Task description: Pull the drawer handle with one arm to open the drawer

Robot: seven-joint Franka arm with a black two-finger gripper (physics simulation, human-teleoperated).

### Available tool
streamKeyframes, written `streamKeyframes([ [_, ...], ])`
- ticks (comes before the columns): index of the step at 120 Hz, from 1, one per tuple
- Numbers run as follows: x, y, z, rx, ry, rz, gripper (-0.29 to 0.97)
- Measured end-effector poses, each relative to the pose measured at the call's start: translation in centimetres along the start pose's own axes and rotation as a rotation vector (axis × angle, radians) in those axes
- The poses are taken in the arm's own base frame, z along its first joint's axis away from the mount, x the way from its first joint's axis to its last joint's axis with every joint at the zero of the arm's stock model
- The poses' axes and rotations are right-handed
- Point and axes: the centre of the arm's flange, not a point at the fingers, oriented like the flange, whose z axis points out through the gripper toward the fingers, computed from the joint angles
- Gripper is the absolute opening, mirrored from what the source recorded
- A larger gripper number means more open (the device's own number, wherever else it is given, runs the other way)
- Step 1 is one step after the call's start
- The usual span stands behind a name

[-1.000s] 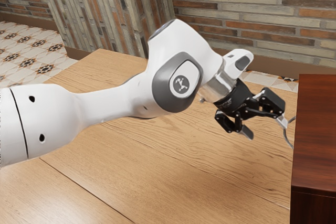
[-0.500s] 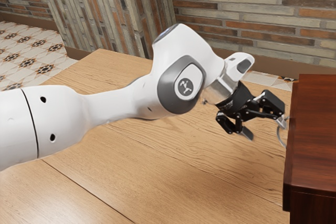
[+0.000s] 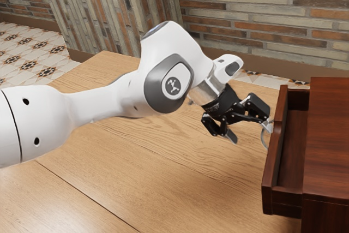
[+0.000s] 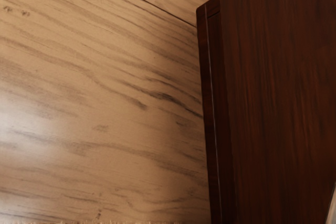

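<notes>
**Gripper and drawer, mid-pull.** The gripper (image 3: 250, 131) is spread. The finger nearer the cabinet (image 3: 330, 135) sits at the thin metal handle (image 3: 265, 137), and the other finger stands well clear of it, so you are hooking the handle rather than pinching it. The handle is fixed to the front of the drawer (image 3: 272, 159). The drawer stands partly out of the cabinet with its dark inside open to view. The arm (image 3: 109, 107) reaches in across the wooden table (image 3: 163, 184) from the side away from the cabinet.

**Risks.**
- With only one finger bearing on the handle, any drift of your pull up, down or sideways could let it slip off and leave the drawer half open.
- A pull not square to the cabinet front may bind the drawer in its runners.
- Pulling past the end of travel would likely drag the cabinet across the table (how far the drawer can run cannot be read here).

**Change over the last second.**
- The drawer front was flush with the cabinet and now stands proud of it.
- The gripper and handle have moved together away from the cabinet.
- The finger spread looks the same.
</notes>
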Motion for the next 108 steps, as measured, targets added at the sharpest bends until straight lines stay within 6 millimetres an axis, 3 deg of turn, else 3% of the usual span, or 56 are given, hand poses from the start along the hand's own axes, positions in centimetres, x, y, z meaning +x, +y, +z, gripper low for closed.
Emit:
streamKeyframes([
  [71,0.1,-3.4,-2.9,0.076,0.030,0.129,0.68],
  [108,0.6,-4.7,-3.1,0.099,0.024,0.169,0.68],
])
